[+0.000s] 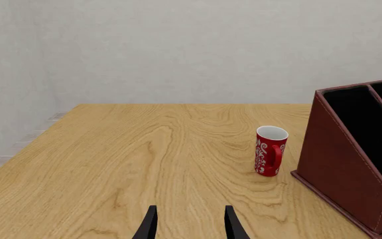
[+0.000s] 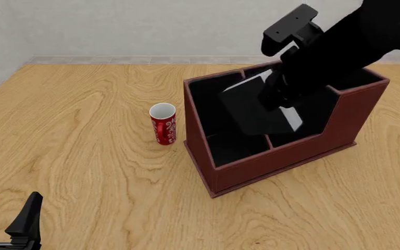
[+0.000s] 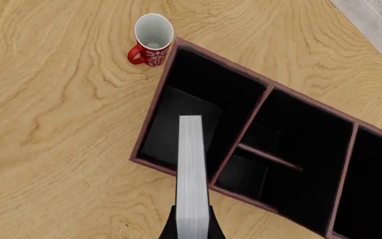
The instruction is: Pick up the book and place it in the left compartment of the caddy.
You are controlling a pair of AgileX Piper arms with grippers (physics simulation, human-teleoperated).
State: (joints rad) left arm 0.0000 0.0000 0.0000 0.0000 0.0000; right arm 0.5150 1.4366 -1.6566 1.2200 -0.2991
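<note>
Front view is showing my right claw (image 2: pixel 278 99) gripping the book (image 2: pixel 255 107), pinching its black covers from both sides and holding it tilted above the caddy (image 2: pixel 276 161). The book is hanging over the left compartment (image 2: pixel 210 104), the long black-lined slot on the side nearest the cup (image 2: pixel 163 124), and I cannot tell whether its lower edge is touching the floor of that slot. Right wrist view is looking straight down the white page edges (image 3: pixel 192 174), with the book's far end lying over the left compartment (image 3: pixel 198 99), just beside the thin divider (image 3: pixel 240 132) that separates it from the two smaller slots. The red-and-white cup is standing upright on the tabletop (image 2: pixel 82 135), just beside the caddy's left wall but apart from it. My left claw (image 2: pixel 7 216) is hovering low and near, its fingers parted and holding nothing, well apart from everything else.
</note>
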